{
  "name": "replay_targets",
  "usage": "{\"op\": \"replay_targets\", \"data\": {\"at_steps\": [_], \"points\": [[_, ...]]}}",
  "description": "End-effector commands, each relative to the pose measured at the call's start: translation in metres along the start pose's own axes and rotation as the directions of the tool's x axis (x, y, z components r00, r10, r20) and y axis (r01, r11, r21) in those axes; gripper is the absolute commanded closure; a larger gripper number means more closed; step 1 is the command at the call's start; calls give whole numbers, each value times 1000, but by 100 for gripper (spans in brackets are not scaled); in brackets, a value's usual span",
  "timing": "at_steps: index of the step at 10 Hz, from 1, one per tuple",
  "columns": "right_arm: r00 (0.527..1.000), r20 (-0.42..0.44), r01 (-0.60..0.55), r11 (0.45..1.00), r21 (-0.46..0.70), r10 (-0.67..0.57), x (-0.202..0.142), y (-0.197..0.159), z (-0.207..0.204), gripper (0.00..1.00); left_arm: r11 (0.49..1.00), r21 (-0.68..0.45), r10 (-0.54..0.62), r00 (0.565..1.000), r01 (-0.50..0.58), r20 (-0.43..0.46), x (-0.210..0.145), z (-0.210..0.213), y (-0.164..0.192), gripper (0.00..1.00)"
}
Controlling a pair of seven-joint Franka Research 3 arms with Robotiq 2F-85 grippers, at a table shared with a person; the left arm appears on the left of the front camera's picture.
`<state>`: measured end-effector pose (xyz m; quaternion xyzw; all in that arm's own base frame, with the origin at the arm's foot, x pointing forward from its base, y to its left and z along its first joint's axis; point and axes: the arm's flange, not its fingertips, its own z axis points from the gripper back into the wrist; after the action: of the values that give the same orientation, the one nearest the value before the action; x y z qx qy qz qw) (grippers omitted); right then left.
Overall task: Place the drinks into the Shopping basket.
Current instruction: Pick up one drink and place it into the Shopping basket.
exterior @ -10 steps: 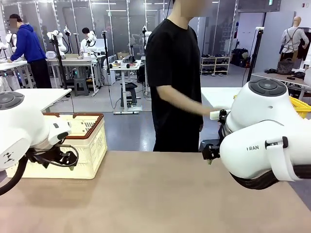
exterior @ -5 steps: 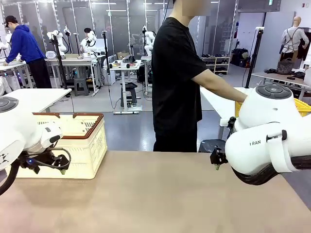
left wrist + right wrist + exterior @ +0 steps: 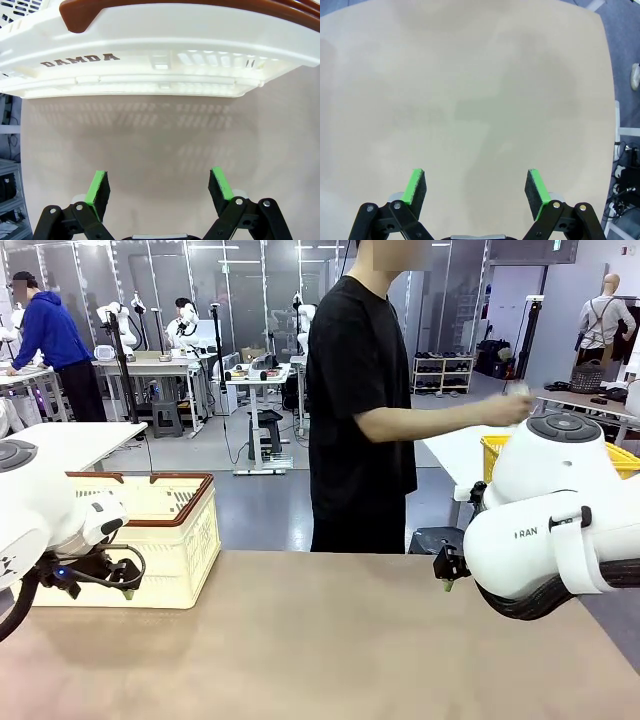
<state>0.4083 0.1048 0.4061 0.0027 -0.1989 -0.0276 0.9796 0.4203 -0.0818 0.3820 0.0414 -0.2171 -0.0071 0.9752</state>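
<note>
Nearest, over the left part of the desk [image 3: 330,640]: left gripper [image 3: 160,182], pointing down at the bare top, jaws spread as wide as they go, nothing between the green pads [image 3: 97,186]. Hangs clear of the surface and short of the basket wall, close to it without touching.

Over the right part of the desk, not far in from the far edge: right gripper [image 3: 476,182], likewise pointing down at bare tan wood, jaws wide apart, nothing held. From the front, just a black finger with a green tip, poking out left of the big white arm joint.

Behind the left gripper, at the desk's far edge on the left part: Shopping basket [image 3: 175,540], upright, cream-white lattice walls, brown-red rim. Brown-red handle [image 3: 165,10] folded down along the rim. "DAMDA" on the wall that faces the left gripper. Inside of the basket hard to see from here.

Past the far edge, about the middle: person [image 3: 360,390] in a black T-shirt, standing, one arm stretched out toward the robot's right. Person's hand [image 3: 505,410] raised above a yellow mesh basket [image 3: 495,450] that sits on another table beyond the right arm. Hand curled rather than spread, with something small and pale at the fingers, too blurred to tell what.
</note>
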Motion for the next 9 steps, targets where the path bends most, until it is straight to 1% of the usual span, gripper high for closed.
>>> {"op": "replay_targets", "data": {"at_steps": [1, 9], "points": [[1000, 3, 1, 1000, 2, -1, 0, 0, -1, 0, 1000, -2, -6, 1000, 6, 1, 0, 0, 0, 0], [1000, 3, 1, 1000, 2, -1, 0, 0, -1, 0, 1000, -2, -6, 1000, 6, 1, 0, 0, 0, 0]]}}
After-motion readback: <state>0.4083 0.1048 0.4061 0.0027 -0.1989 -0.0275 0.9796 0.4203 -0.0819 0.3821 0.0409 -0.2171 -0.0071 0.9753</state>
